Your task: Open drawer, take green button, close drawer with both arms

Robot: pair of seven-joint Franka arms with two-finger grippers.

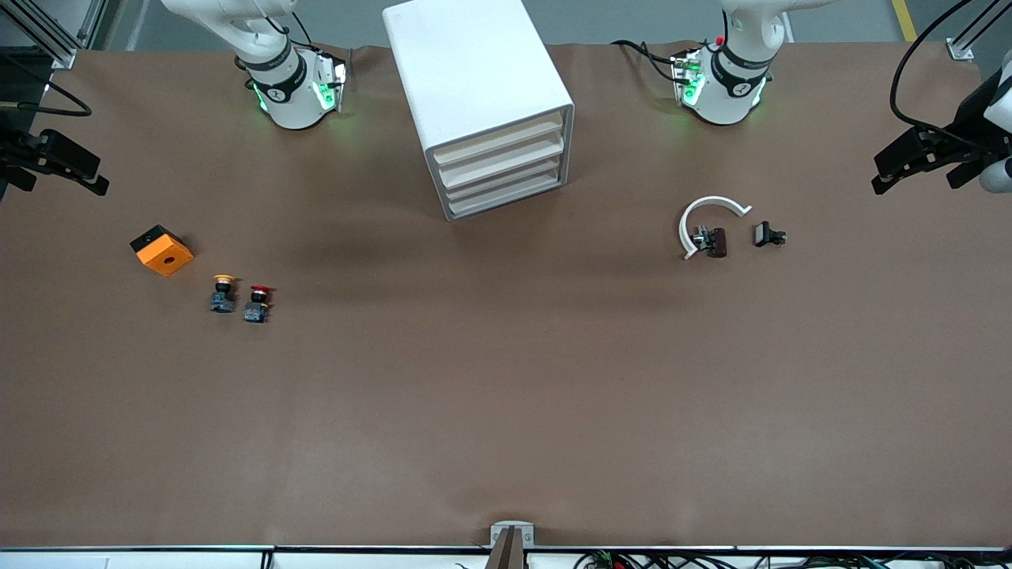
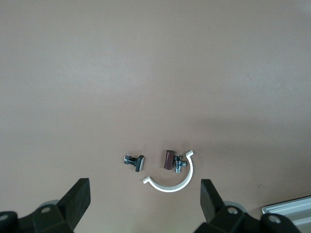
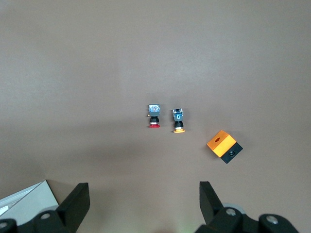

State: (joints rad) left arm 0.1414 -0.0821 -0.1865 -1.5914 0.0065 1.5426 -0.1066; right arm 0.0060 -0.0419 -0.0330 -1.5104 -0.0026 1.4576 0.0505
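White boxy cabinet (image 1: 482,95), smooth plastic, at the middle of the desk's edge where the arm bases stand: four shallow cream-fronted drawers (image 1: 506,172), all shut flush. The green-capped button cannot be seen.

Toward the right arm's end: orange-and-black cube with a round hole (image 1: 161,250); yellow-capped push-button (image 1: 223,293) just beside the red-capped push-button (image 1: 258,303).

Toward the left arm's end: white curved plastic clip (image 1: 706,218), brown cylindrical part (image 1: 715,242), small black part (image 1: 767,235).

Left gripper (image 2: 145,199) and right gripper (image 3: 144,200): black, raised at the desk's two ends, fingers spread, empty.
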